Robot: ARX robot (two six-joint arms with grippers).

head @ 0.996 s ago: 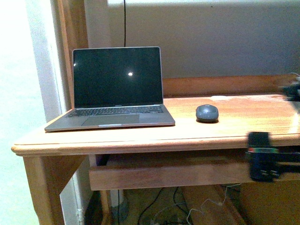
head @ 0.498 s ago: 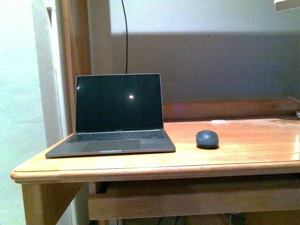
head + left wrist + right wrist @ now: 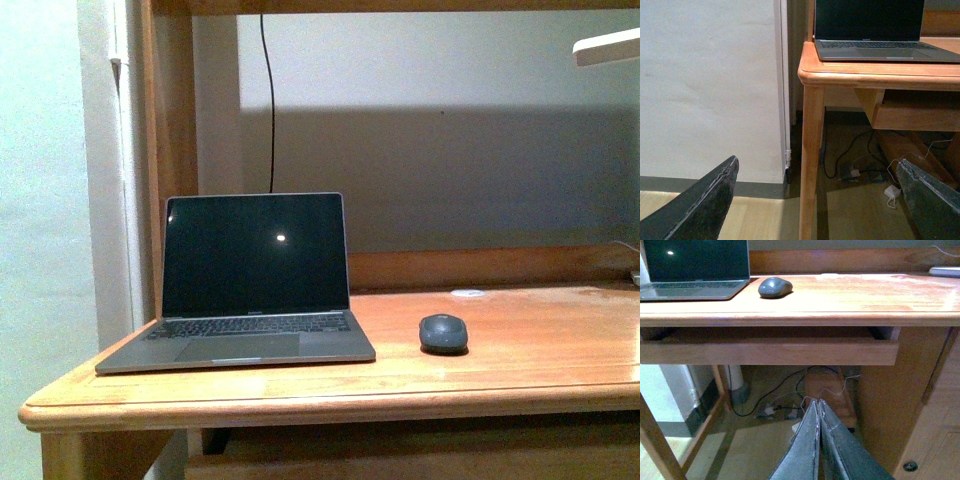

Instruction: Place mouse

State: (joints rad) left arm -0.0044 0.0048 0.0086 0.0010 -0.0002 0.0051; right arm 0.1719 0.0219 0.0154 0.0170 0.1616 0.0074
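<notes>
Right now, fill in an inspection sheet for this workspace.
Surface: wooden desk, glossy top.
Job's things: mouse flat on the desk, right of the laptop, apart from it.
Clutter: small white disc near the back rail; lamp head overhead.
Grippers: left claw open, right claw shut and empty, both below desk height.
Cables: black cord on the wall; tangle on the floor.
Surroundings: pale wall, wooden floor.
</notes>
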